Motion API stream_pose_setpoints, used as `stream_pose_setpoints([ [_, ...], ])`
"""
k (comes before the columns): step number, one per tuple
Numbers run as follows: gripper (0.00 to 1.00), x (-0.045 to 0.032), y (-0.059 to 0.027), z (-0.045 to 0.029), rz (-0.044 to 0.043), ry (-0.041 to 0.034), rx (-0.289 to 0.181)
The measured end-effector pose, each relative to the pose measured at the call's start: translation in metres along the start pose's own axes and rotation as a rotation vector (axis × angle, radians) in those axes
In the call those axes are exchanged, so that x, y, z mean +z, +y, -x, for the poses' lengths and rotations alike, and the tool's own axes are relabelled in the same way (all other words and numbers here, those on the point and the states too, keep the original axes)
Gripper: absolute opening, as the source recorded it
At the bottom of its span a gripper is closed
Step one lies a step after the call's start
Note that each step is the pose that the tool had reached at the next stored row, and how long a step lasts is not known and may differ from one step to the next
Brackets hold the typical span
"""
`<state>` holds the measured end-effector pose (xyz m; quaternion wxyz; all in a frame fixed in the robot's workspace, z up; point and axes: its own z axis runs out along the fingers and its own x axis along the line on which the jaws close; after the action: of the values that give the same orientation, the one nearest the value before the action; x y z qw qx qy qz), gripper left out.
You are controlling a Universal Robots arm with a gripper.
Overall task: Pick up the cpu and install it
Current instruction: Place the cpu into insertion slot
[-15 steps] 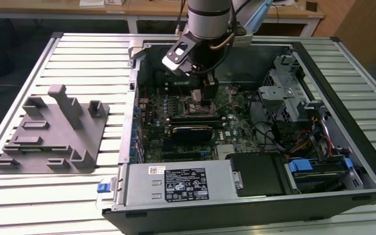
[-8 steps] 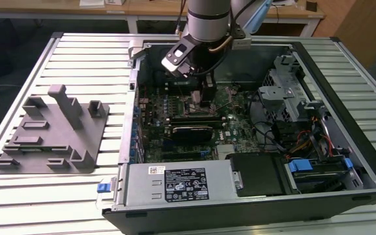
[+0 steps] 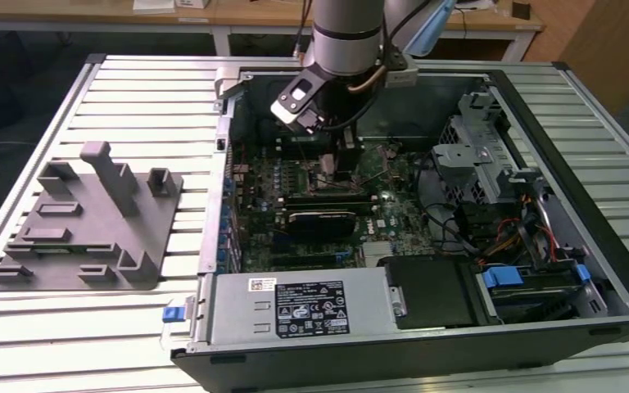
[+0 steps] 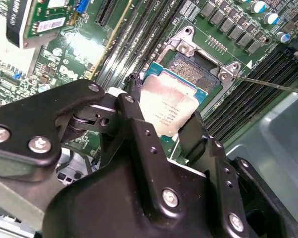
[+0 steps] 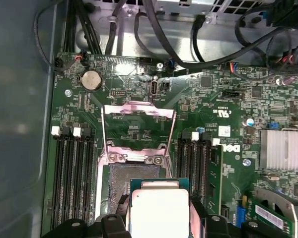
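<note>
The cpu (image 4: 166, 106), a small square chip with a silvery metal top and green rim, sits between my gripper's (image 4: 164, 113) black fingers (image 4: 139, 129), which are shut on its two sides. It is over the near part of the open socket (image 4: 196, 67), whose pin field shows beyond it. Whether it touches the socket I cannot tell. In the first wrist view the cpu (image 5: 159, 210) overlaps the socket (image 5: 120, 182), and the metal load plate (image 5: 139, 121) stands flipped open behind. In the exterior view my gripper (image 3: 334, 164) reaches down into the computer case over the motherboard (image 3: 391, 213).
Memory slots (image 5: 72, 178) flank the socket on both sides. Black cables (image 5: 188, 44) run along the case wall. A finned heatsink (image 5: 283, 148) lies nearby. The power supply (image 3: 292, 307) and drive cage (image 3: 478, 155) fill the case. A grey fixture (image 3: 85, 221) lies on the slatted table.
</note>
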<state>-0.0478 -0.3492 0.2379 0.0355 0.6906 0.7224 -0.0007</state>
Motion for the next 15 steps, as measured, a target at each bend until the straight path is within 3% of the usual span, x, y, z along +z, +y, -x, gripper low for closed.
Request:
stream_pose_setpoints([
  [15, 0.55, 0.0132, 0.0003, -0.0134, -0.0001, -0.0001, 0.004],
])
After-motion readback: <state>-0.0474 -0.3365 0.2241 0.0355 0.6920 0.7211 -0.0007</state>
